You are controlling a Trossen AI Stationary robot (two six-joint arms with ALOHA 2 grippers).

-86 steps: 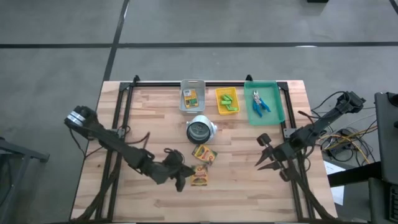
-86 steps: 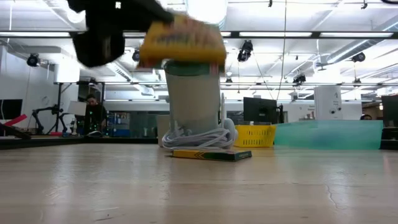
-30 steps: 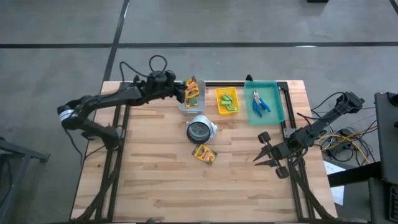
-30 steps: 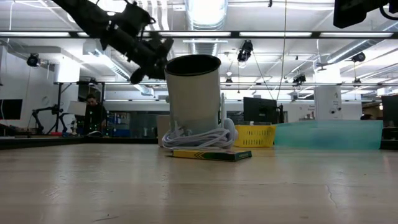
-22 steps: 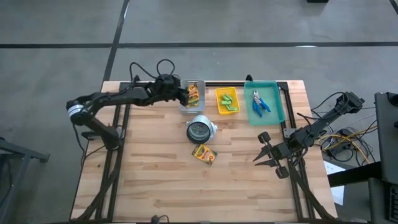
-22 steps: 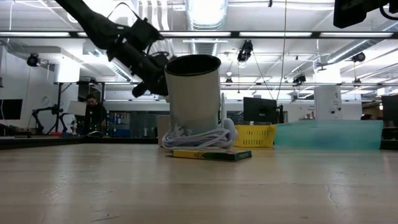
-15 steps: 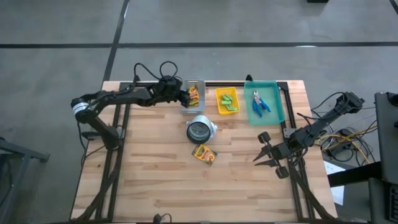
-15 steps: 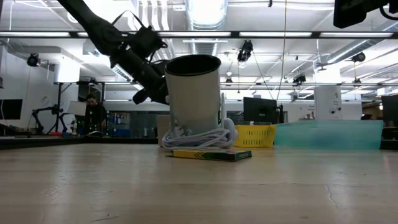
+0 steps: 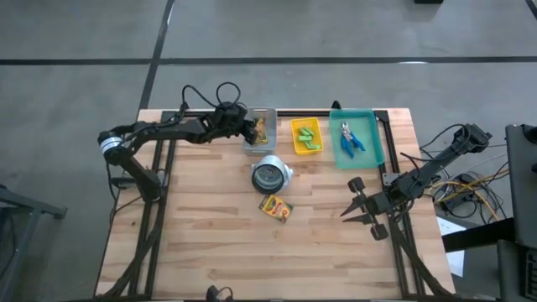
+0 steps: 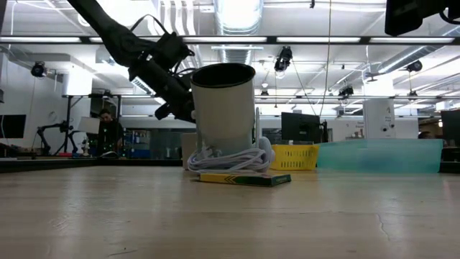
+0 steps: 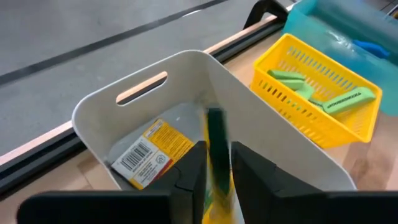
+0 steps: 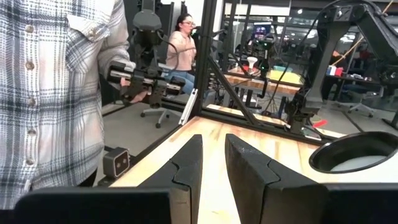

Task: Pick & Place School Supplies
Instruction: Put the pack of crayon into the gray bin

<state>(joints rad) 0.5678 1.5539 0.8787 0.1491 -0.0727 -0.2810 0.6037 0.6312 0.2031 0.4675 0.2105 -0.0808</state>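
Along the far edge of the wooden surface (image 9: 210, 243), left to right: white plastic bin (image 9: 269, 144), yellow mesh basket (image 9: 294, 137), teal tray (image 9: 375, 144). Round cup with coiled cable (image 9: 268, 175) sits before the bin. One flat yellow-and-green crayon box (image 9: 275, 207) lies just before the cup; another (image 11: 146, 154) lies in the bin.

I see a wooden table (image 9: 210, 243) standing on a gray floor (image 9: 75, 42) with dark lines across it. Behind the table the room is big and bright, with long white lights (image 10: 237, 14) on the ceiling. Past the table's far edge a person (image 10: 108, 129) sits at a desk. Beside the table stands someone in a checked shirt (image 12: 43, 93), and farther back another person (image 12: 183, 43) sits on a chair.
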